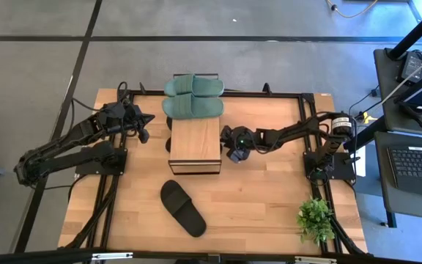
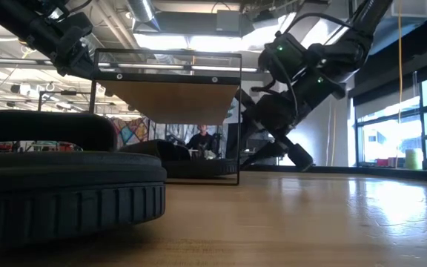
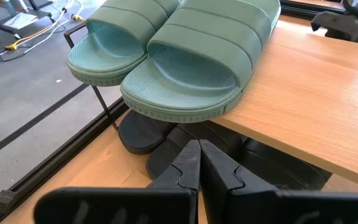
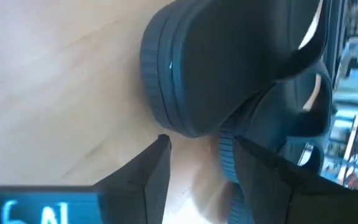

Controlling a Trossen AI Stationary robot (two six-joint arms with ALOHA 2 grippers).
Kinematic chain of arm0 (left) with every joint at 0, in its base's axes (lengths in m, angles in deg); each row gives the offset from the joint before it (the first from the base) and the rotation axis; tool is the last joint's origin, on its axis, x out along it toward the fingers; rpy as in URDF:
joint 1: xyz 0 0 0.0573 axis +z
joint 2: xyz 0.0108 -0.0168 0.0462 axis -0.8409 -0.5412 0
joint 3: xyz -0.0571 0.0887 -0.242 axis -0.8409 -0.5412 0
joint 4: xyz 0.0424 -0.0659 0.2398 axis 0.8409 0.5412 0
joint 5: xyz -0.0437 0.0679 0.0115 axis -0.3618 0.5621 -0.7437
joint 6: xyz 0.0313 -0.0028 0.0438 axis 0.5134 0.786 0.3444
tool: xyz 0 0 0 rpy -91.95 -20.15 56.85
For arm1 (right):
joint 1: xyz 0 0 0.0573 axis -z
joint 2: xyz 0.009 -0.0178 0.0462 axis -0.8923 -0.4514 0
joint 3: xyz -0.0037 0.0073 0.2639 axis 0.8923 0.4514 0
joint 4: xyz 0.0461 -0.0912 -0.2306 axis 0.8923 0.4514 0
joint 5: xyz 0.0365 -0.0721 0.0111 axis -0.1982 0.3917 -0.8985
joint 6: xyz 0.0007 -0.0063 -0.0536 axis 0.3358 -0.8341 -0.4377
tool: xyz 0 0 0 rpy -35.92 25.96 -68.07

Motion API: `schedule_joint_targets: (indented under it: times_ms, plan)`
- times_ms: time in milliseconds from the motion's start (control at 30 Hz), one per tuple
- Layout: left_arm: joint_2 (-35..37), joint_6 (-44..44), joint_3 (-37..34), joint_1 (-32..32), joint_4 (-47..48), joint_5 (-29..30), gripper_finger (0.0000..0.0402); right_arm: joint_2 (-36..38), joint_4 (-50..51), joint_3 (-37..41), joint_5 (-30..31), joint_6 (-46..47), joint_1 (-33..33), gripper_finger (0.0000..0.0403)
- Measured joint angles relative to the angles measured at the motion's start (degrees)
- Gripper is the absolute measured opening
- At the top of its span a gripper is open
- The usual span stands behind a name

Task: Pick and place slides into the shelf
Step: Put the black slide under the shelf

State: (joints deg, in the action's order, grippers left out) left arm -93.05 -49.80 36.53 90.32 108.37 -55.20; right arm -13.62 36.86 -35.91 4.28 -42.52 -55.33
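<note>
Two sage green slides [image 1: 193, 97] lie side by side on the far end of the shelf [image 1: 195, 147], their ends overhanging its edge [image 3: 179, 93]. Black slides [image 3: 166, 146] sit on the table under the shelf. One more black slide [image 1: 182, 207] lies sole down on the table near the front edge and fills the low view's left [image 2: 58, 185]. My left gripper [image 1: 149, 119] hovers shut left of the shelf's far end [image 3: 199, 163]. My right gripper [image 1: 233, 154] is open, low at the shelf's right side [image 2: 295, 152], facing the black slides [image 4: 229, 62]. My right gripper [image 4: 197, 149] stands open at the ribbed sole edge [image 4: 226, 155] of a black slide under the shelf, coming at a downward slant from the table's right. That edge lies close against one finger [image 4: 260, 174]; I cannot tell whether they touch.
A small potted plant [image 1: 315, 218] stands at the table's near right corner. Black frame rails [image 1: 108, 198] run along the table's left and right sides. Bare wood [image 1: 262, 205] lies between the lone black slide and the plant. A person [image 2: 199, 139] shows far behind the shelf.
</note>
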Motion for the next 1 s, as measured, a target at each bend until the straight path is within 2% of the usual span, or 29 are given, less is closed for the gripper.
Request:
schedule_joint_targets:
  times_ms: [233, 400, 467, 533, 633, 833, 1000]
  plan:
    - [0.02, 0.00, -0.01, 0.01, 0.01, 0.00, 0.0000, 3.30, 4.89, 0.02, 4.63, 20.20, -2.27, 0.0173]
    - [0.01, 0.00, -0.01, 0.00, 0.01, 0.00, 0.0000, 7.17, 11.40, 0.00, 4.67, 38.97, -3.20, 0.0174]
    - [0.01, 0.00, 0.00, 0.00, 0.01, 0.00, 0.0000, 7.48, 13.11, 0.00, 2.56, 43.87, -3.23, 0.0174]
    - [0.00, 0.00, 0.00, 0.01, 0.01, 0.00, 0.0000, 7.45, 13.95, 0.00, -2.47, 48.49, -3.12, 0.0174]
    - [0.01, 0.00, 0.00, 0.00, 0.01, 0.00, 0.0000, 6.93, 14.55, 0.01, -7.27, 52.84, -2.62, 0.0174]
    - [0.02, -0.02, -0.01, 0.01, 0.05, 0.00, 0.0000, 5.87, 12.04, 0.07, -10.33, 54.93, -2.38, 0.0174]
    - [0.00, -0.05, -0.01, -0.01, 0.20, 0.00, 0.0000, 3.75, 10.40, 0.02, -10.47, 55.34, -2.38, 0.0174]
